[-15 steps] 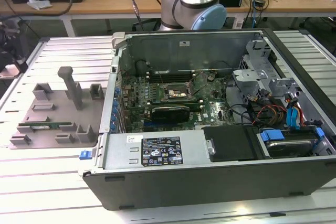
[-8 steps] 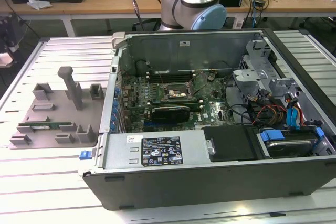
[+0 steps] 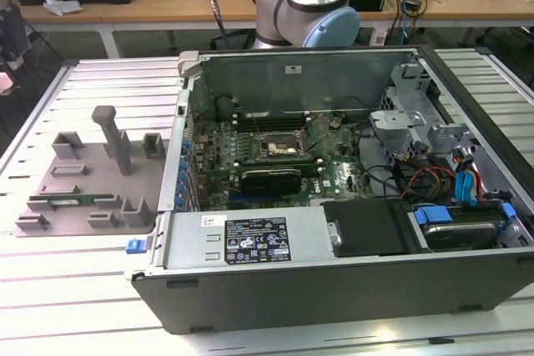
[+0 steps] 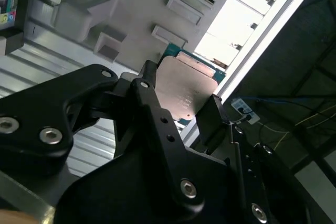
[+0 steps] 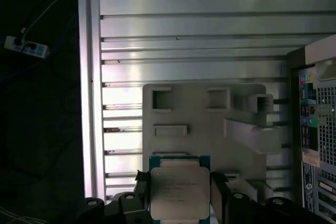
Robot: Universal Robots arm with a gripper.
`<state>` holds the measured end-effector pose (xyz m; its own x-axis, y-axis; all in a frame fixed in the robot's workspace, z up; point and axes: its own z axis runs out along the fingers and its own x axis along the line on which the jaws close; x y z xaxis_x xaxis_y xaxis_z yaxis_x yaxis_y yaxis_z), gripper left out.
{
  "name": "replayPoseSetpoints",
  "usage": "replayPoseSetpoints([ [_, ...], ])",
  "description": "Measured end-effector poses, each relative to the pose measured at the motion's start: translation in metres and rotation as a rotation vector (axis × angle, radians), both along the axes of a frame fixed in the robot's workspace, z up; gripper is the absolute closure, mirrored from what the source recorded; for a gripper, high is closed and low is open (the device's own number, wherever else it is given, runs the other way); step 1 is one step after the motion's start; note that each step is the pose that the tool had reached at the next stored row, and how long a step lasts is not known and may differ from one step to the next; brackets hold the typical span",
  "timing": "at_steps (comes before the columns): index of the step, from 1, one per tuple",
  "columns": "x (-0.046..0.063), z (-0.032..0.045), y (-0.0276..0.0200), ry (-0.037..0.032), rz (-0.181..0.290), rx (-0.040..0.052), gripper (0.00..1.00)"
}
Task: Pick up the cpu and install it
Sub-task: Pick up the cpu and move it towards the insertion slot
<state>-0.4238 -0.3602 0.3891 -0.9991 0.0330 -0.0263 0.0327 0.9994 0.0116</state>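
Held the chip [image 5: 180, 196] flat in the gripper [image 5: 180, 182], with two black fingers [image 5: 218, 190] closed snug on its two side edges. Hung above the gray tray [image 5: 199, 114] on the ribbed table [image 5: 184, 24], not yet in the computer case [image 3: 334, 289]. Hung well apart from the socket [image 3: 275, 146] inside that case, off toward the exterior view's left of the case. Looked small and square, with a shiny silver top and a thin blue-green rim showing around it.

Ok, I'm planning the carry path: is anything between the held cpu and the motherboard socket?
Nothing visible covers the socket; the case is open on top. The gripper holds the cpu near the grey fixture tray, outside the case, so its side wall lies between them.
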Motion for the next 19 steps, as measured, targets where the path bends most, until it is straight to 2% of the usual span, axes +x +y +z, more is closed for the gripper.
replayPoseSetpoints([
  [3,0.0,0.0119,0.0003,-0.0003,0.0,0.0001,0.45],
  [6,0.0,0.0198,0.0004,-0.0006,0.0,0.0001,0.45],
  [12,0.003,0.0201,0.0005,-0.0005,0.0,0.0,0.45],
  [19,0.019,0.0201,0.0006,-0.0006,0.0,0.0,0.45],
])
